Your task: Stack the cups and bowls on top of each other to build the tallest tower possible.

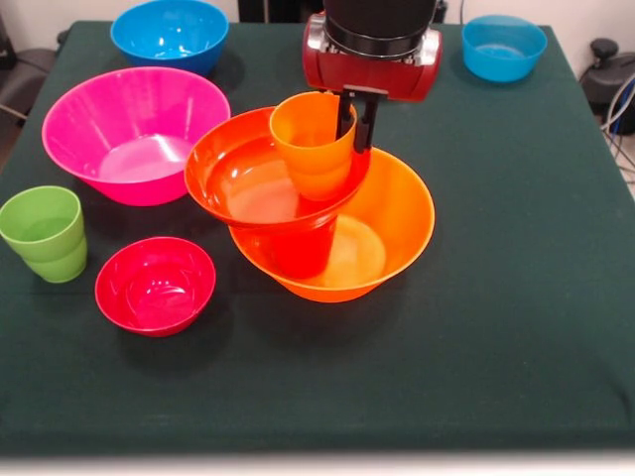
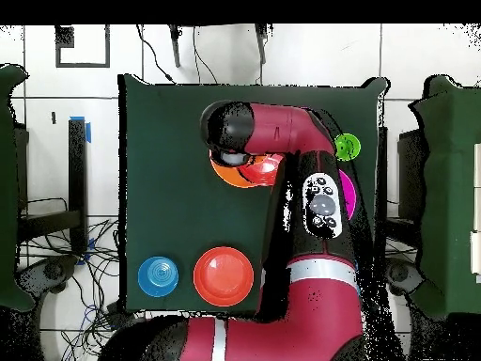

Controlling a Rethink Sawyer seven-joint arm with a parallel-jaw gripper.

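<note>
Left to right in your front view: a green cup (image 1: 43,233), pink bowl (image 1: 134,134), crimson bowl (image 1: 155,285) and two blue bowls (image 1: 170,33) wait unstacked. At centre your tower (image 1: 317,213) counts four pieces: wide orange bowl (image 1: 397,223), a red-orange cup, a tilted red-orange bowl (image 1: 238,174), an orange cup (image 1: 313,144). Your gripper (image 1: 355,127) pinches that cup's rim. Roughly halfway, I judge.

Table (image 1: 516,327) covered in dark green cloth, front edge pale. Floor (image 2: 56,103) is light tile with dark grout lines, black cables (image 2: 89,282) strewn left of the table. Blue tape strip (image 2: 88,130) on the floor there.
</note>
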